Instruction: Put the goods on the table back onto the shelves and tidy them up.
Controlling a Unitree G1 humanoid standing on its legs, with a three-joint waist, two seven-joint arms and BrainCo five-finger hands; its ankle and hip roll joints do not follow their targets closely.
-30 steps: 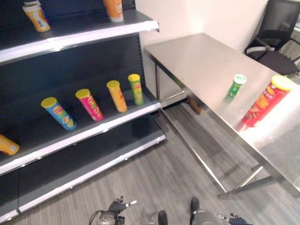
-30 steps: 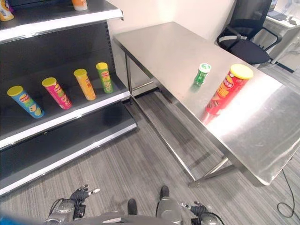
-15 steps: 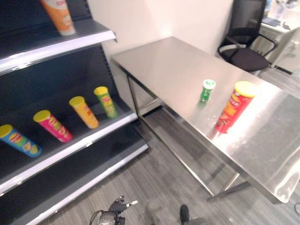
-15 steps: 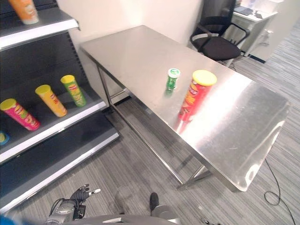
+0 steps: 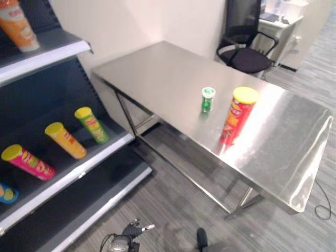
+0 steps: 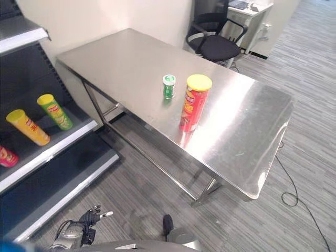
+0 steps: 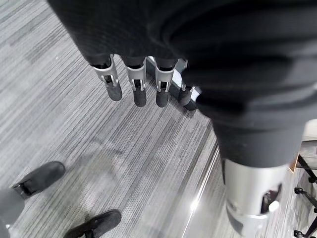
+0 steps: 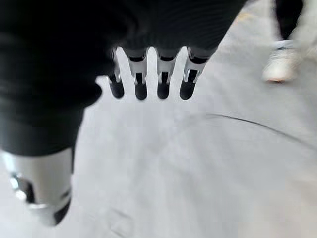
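Observation:
A tall red chip can point(image 5: 237, 115) with a yellow lid stands upright on the steel table point(image 5: 157, 73). A small green can point(image 5: 208, 99) stands just beyond it, a little apart. The dark shelf unit point(image 5: 68, 173) is on the left. Green point(image 5: 92, 124), orange point(image 5: 65, 139) and pink point(image 5: 29, 163) cans stand on its middle shelf, and an orange can point(image 5: 18, 26) stands on the upper one. My left hand point(image 5: 131, 231) hangs low over the floor with straight, empty fingers point(image 7: 134, 89). My right hand point(image 8: 148, 74) also hangs open, holding nothing. Both hands are far from the table.
A black office chair point(image 5: 247, 50) stands behind the table's far end, beside a white desk point(image 5: 278, 13). Grey striped carpet point(image 5: 173, 210) lies between shelves and table. A person's white shoe point(image 8: 280, 67) shows on the floor near my right hand.
The camera has swung to the right, so the shelves slide toward the left edge and the table comes to the middle. The cans have not moved, but both my hands have.

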